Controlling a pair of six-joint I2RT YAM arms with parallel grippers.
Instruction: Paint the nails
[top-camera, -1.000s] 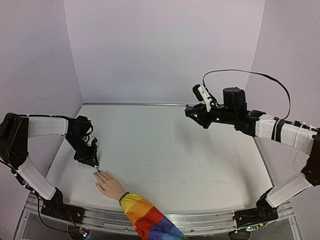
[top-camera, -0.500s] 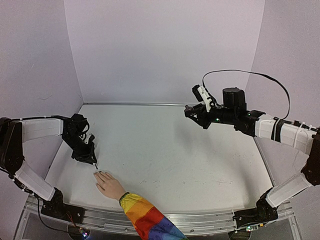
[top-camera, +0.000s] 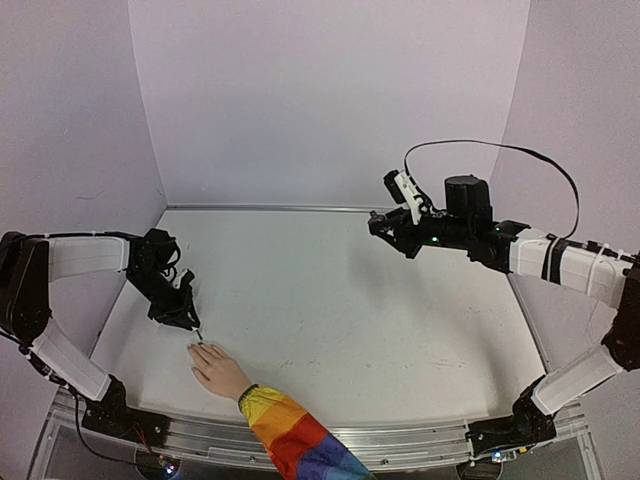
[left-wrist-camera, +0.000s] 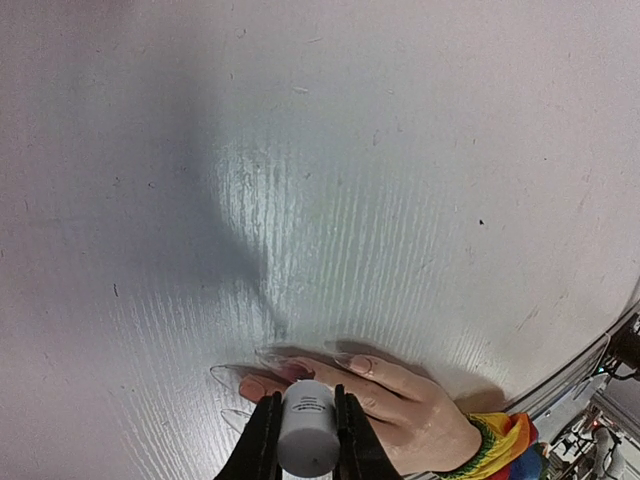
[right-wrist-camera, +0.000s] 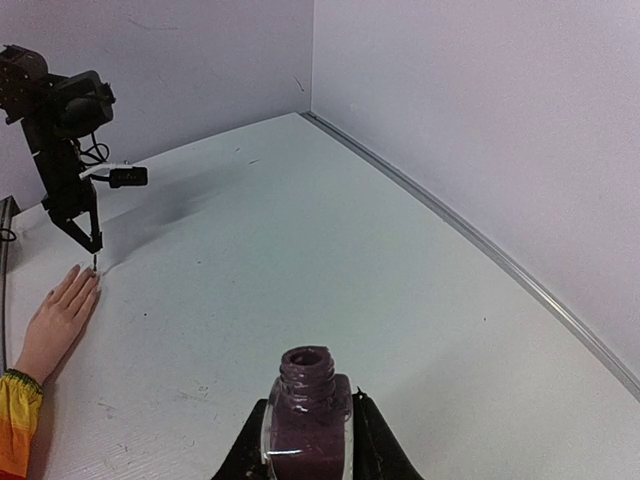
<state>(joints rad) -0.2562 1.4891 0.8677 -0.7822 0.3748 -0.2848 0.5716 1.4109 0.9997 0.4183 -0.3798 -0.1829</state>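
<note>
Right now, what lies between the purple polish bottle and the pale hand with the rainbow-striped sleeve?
Only bare white tabletop, from purple bottle to pale hand, shown in the right wrist view.

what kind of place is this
Likely a robot lab test booth, not a salon: plain lilac walls close in a white table, where the right pincer holds an open polish bottle and a rainbow-sleeved hand lies.

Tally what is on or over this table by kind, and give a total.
Grippers: 2 (left gripper, right gripper)
polish bottle: 1
brush cap: 1
hand: 1
Total: 5
</note>
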